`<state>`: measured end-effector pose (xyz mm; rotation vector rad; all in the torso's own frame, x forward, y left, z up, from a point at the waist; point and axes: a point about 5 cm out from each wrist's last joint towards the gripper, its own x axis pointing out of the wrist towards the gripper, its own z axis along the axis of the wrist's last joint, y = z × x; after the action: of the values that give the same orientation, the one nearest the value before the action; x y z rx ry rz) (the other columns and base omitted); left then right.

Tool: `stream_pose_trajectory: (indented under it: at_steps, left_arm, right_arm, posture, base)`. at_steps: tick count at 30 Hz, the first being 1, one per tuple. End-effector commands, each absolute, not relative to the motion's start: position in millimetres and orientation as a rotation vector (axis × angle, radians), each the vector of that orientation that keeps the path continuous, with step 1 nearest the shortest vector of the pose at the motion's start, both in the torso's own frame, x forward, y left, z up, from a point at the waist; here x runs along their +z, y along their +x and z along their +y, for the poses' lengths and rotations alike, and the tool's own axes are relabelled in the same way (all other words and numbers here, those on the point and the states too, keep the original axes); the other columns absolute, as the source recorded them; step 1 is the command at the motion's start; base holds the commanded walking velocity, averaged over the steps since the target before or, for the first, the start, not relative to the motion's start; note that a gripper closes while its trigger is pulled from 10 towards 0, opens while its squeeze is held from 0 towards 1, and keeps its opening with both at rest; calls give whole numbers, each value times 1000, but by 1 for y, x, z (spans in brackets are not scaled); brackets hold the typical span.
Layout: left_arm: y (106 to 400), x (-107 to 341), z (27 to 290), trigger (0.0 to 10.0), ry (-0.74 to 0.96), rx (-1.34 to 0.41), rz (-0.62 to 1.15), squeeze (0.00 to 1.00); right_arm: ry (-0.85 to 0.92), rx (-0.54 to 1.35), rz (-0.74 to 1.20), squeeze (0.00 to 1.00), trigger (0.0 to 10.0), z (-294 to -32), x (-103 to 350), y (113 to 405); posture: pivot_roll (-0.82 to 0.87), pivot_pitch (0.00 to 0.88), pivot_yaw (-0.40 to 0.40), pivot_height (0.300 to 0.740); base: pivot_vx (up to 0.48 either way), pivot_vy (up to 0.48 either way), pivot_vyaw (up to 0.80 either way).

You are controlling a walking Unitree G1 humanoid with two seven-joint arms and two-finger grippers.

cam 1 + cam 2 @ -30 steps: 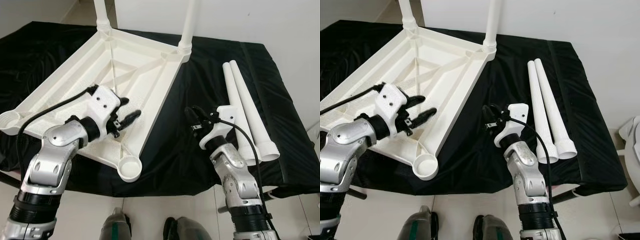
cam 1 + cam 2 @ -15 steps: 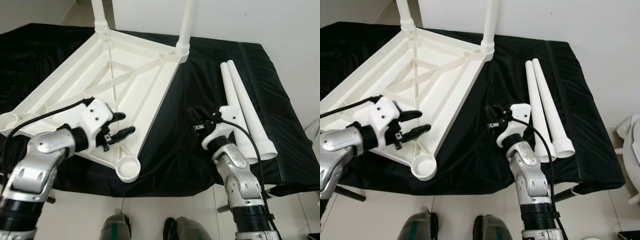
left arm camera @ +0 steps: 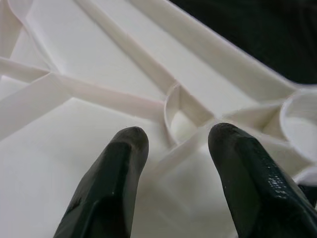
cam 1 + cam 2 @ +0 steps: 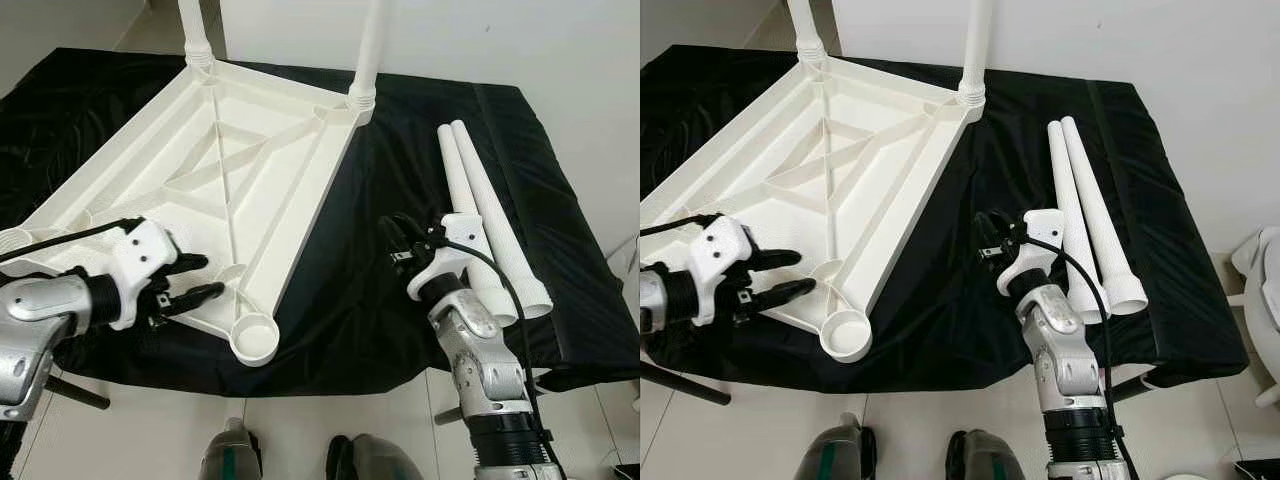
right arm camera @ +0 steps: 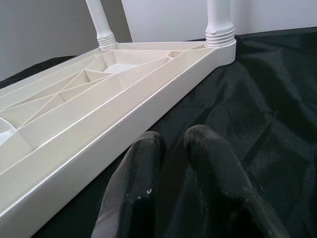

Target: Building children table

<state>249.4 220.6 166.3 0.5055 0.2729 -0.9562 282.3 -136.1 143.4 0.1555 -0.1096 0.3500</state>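
Over the near corner of the upturned table top [image 4: 230, 190], left gripper [image 4: 200, 277] hovers with fingers spread wide, holding nothing; wrist view shows its fingertips [image 3: 130, 144] straddling a thin rib just short of the round empty socket [image 4: 254, 340]. Right gripper [image 4: 397, 240] sits low over the black cloth [image 4: 330, 280] between the top's long edge and the loose legs [image 4: 485, 215]; fingers nearly together with a thin gap, nothing held.

Table top: white moulded plastic, lying underside up on the cloth, crossed ribs inside a raised rim, round socket at each corner. Two legs [image 4: 367, 50] already stand in the far corners. Near socket and left-corner socket [image 4: 12, 240] empty. Two loose legs lie side by side, touching, to the right of the right gripper, wide ends toward the robot.

Handling, judged: top likely light but stiff and bulky, smooth plastic so may slide on cloth; best grip on rim or rib. Loose legs are tapered, smooth, probably roll; take hold near the thick end, push the ringed end into socket.
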Motion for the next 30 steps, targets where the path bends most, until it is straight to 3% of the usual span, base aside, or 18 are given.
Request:
stream_pose_trajectory:
  at_steps: [1, 11, 20, 30]
  left_arm:
    - [249, 162, 232, 10000, 557, -956, 319, 0]
    - [263, 154, 247, 10000, 665, -878, 375, 0]
    - [280, 160, 234, 10000, 664, -859, 271, 0]
    - [281, 143, 223, 10000, 783, -956, 331, 0]
  right_arm:
    - [152, 356, -114, 0, 10000, -136, 143, 281]
    - [152, 356, -116, 0, 10000, -137, 145, 281]
    - [150, 343, -120, 0, 10000, -138, 145, 280]
    - [151, 338, -124, 0, 10000, -139, 146, 280]
  posture:
    - [37, 77, -26, 740]
    - [24, 76, -25, 740]
    - [12, 76, -16, 740]
    - [2, 69, -13, 740]
  base:
    - [0, 0, 0]
    - [0, 0, 0]
    - [0, 0, 0]
    - [0, 0, 0]
